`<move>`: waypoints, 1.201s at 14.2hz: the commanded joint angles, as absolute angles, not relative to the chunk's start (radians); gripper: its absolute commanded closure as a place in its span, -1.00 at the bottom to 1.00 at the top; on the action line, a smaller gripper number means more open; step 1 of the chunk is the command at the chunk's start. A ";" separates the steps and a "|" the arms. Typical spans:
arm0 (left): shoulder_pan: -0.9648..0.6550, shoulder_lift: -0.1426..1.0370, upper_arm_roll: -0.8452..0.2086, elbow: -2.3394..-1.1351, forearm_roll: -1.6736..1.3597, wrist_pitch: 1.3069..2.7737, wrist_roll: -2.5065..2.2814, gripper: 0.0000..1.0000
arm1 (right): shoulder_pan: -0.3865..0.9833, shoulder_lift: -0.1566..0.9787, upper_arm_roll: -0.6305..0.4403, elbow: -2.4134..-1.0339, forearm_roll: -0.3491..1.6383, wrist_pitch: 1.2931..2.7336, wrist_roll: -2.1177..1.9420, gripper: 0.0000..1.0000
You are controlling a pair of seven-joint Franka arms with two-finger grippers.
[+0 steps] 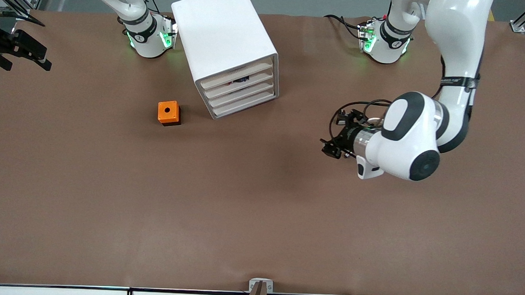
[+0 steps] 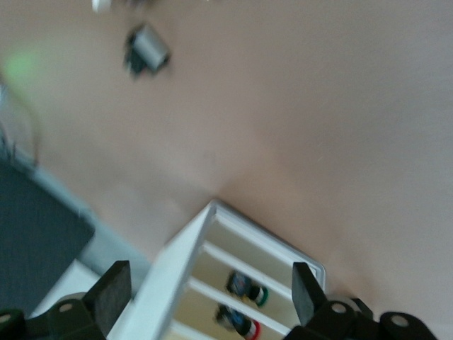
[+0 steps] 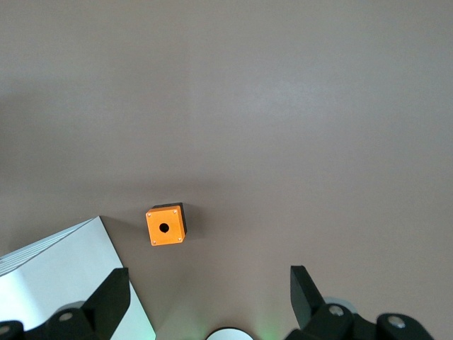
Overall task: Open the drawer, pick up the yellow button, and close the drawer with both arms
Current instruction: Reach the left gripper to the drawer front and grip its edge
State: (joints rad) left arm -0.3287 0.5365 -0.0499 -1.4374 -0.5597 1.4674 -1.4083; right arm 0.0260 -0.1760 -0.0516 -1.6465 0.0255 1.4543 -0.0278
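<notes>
White rounded plastic four-drawer cabinet (image 1: 231, 50), apparently all shut, is being faced by empty, wide-open left gripper (image 1: 332, 147) from its arm's end; right gripper (image 1: 19, 51), likewise open and empty, is being parked.

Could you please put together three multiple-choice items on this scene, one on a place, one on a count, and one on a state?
1. Where does the orange cube with a round hole sit?
A. On top of the cabinet
B. On the brown table, beside the cabinet, toward the right arm's end
C. In the left gripper

2. How many tray-drawers are stacked in the white rounded box cabinet?
A. Two
B. Four
C. Six

3. How are the fingers of the left gripper?
A. Spread open, holding nothing
B. Shut on the cube
C. Shut on a drawer front

Answers: 1 B, the cube rests on the table next to the cabinet; 2 B, four white drawer fronts show in its open face; 3 A, the left wrist view shows its two fingers wide apart with nothing between them.
</notes>
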 commanded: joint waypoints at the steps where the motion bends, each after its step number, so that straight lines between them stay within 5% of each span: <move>1: -0.328 0.616 -0.112 -1.382 -0.641 1.390 -1.683 -0.99 | 0.037 -0.193 -0.054 -1.655 0.026 1.445 -0.025 -1.00; 10: -0.362 0.745 -0.210 -1.359 -0.854 1.293 -2.232 -0.99 | 0.015 -0.192 -0.061 -1.657 0.021 1.447 -0.029 -1.00; 17: -0.448 0.801 -0.207 -1.365 -0.943 1.304 -2.261 -0.14 | 0.009 -0.192 -0.061 -1.657 0.009 1.445 -0.029 -1.00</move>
State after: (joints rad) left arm -0.4451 0.7738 -0.2081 -1.3880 -0.9073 1.3144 -2.2400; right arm 0.0196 -0.1760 -0.0672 -1.6465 0.0181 1.4490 -0.0278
